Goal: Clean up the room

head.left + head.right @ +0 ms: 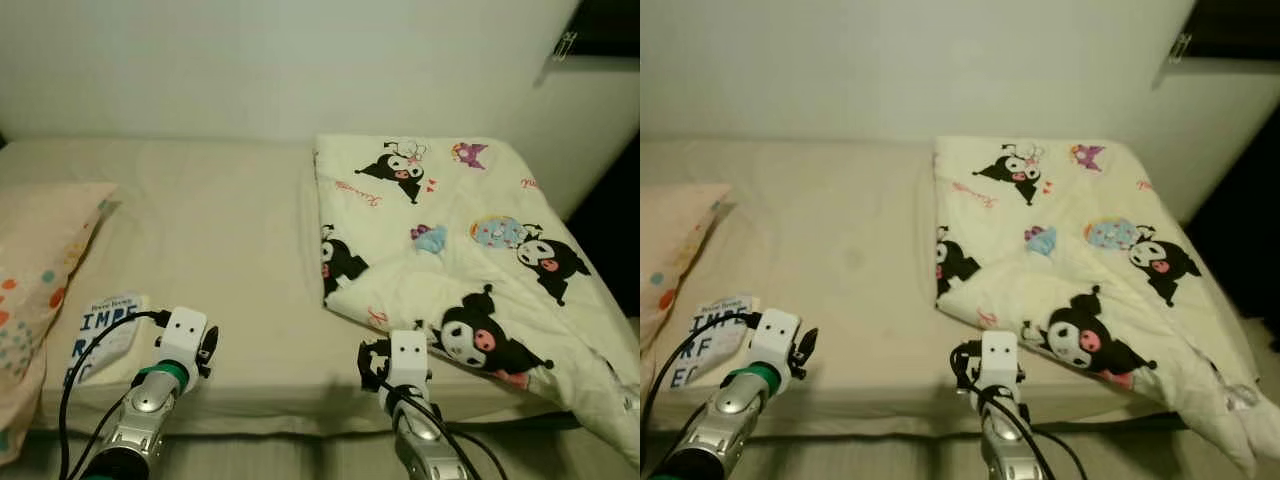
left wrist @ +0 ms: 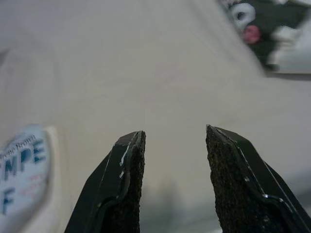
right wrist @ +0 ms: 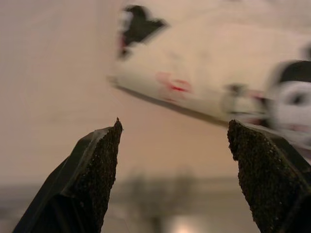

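Lying at the bed's [image 1: 220, 250] left edge, a spotted pillow [image 1: 30, 280] sits just beside a book [image 1: 105, 335] with blue lettering. Near the book, the left gripper [image 2: 172, 182] hovers over the bare sheet at the front edge, its 2 fingers [image 2: 124, 189] parted with nothing between them. Further right, the right gripper [image 3: 175, 179] hangs at the front edge too, spread wide and empty, close to the blanket's [image 1: 470, 270] folded corner. That cartoon-printed blanket covers the bed's right half, drooping off the front edge near the right corner.
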Controlling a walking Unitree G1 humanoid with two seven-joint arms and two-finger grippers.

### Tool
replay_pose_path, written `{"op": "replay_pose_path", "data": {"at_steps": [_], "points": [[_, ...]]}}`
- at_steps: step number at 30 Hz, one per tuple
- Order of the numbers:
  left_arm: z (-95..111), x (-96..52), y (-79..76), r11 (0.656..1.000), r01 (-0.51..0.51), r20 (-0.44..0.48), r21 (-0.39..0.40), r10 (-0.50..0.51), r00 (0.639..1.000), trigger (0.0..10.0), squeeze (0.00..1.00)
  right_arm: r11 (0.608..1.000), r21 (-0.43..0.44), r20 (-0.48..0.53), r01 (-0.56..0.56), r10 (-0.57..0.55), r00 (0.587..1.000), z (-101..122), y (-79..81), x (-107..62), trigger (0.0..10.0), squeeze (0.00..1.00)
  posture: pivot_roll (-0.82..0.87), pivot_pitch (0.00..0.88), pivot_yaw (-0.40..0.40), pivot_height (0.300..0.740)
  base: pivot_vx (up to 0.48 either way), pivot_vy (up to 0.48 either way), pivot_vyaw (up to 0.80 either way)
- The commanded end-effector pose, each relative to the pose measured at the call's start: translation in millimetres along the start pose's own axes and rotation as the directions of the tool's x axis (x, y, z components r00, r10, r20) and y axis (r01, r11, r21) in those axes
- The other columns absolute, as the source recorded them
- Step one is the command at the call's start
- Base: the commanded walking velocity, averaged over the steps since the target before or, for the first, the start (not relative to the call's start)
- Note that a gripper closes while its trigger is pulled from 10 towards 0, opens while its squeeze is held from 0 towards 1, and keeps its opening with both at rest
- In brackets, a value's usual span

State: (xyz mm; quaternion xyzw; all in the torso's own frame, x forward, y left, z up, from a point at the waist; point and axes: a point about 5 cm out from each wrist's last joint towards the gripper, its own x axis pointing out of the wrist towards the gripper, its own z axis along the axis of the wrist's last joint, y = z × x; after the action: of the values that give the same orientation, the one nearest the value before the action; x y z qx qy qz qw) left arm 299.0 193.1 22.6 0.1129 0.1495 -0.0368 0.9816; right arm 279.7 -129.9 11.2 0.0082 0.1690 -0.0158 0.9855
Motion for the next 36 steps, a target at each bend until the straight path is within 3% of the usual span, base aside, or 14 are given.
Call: {"op": "replay_pose_path", "data": {"at_steps": [1,24,25,27,36], "points": [[-1.9,-0.7,0.5,1.000,0.004,-0.007,0.011,-0.004,1.000,10.0,0.00,1.000,0.004,-0.016,0.009,-0.008,1.000,-3.6,-0.7,-1.0,10.0,0.00,0.04,0.032,0.047,0.740,0.000,-0.480,0.00],[0.6,-0.2,1.3,0.999,0.014,0.006,0.034,-0.014,1.000,10.0,0.00,1.000,0.007,-0.038,0.021,-0.021,0.999,-7.0,-0.7,-1.2,10.0,0.00,0.04,0.037,0.052,0.740,0.000,-0.449,0.00],[0.8,-0.2,2.4,0.999,0.009,0.007,-0.037,-0.009,1.000,10.0,0.00,1.000,0.008,-0.039,0.022,-0.022,0.999,-7.3,-0.7,-1.3,10.0,0.00,0.04,0.037,0.052,0.740,0.000,0.480,0.00],[0.9,0.0,3.1,0.998,0.003,0.005,-0.068,-0.003,1.000,10.0,0.00,1.000,0.009,-0.040,0.023,-0.022,0.999,-7.6,-1.0,-1.3,10.0,0.00,0.04,0.039,0.052,0.740,0.000,0.480,0.00],[0.6,0.0,2.6,0.999,0.004,0.003,-0.054,-0.004,1.000,10.0,0.00,1.000,0.010,-0.040,0.024,-0.023,0.999,-8.0,-1.1,-1.6,10.0,0.00,0.04,0.039,0.051,0.740,0.000,0.480,0.00]]}}
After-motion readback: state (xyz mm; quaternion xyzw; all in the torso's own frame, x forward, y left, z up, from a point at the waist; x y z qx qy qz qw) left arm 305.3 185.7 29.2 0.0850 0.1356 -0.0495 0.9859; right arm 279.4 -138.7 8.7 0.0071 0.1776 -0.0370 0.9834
